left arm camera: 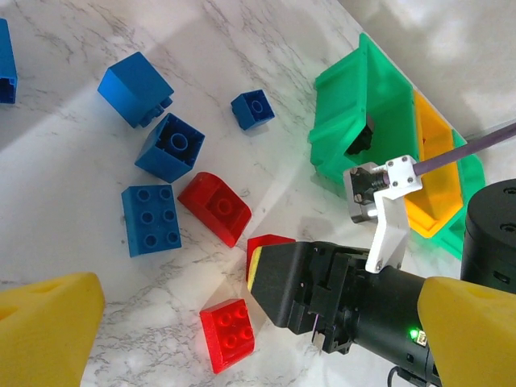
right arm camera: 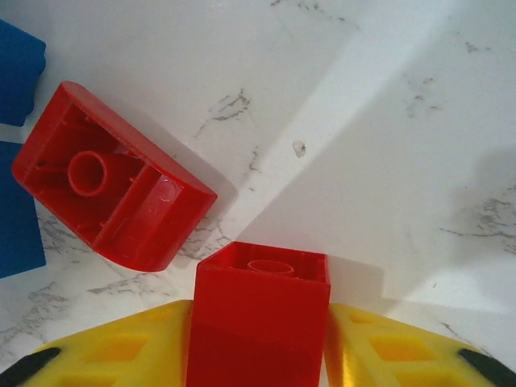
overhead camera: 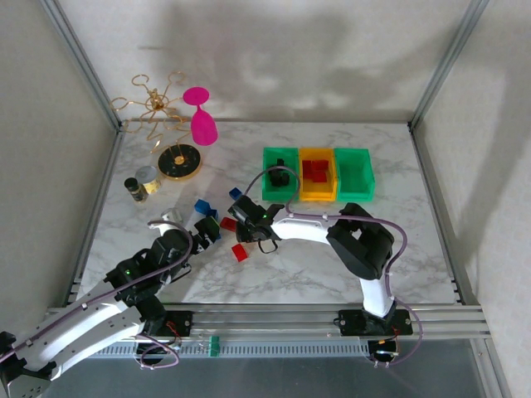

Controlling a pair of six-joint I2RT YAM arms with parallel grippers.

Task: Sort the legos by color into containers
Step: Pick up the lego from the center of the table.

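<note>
As viewed from above and from both wrists: found right claw (overhead camera: 236, 217) clamped on a red brick (right arm camera: 258, 314).

Found the red brick pinched between yellow fingers (right arm camera: 121, 351) low over the desk (overhead camera: 332, 274); cannot tell whether touching it. Noted a rounded red brick (right arm camera: 113, 197) just beside, hollow side showing. Recorded left claw (overhead camera: 205, 230) spread wide, holding nothing, close by the right claw at mid-desk. Logged several blue bricks (left arm camera: 169, 147) loose on the marble near both claws, plus a flat red brick (left arm camera: 227, 333) lying studs up. Observed three bins side by side at the far side of the desk, well apart from the claws: left green bin (overhead camera: 267, 178) with a dark piece (overhead camera: 280, 164) inside, orange bin (overhead camera: 318, 196) with sorted red bricks (overhead camera: 315, 172) inside, right green bin (overhead camera: 355, 192).
</note>
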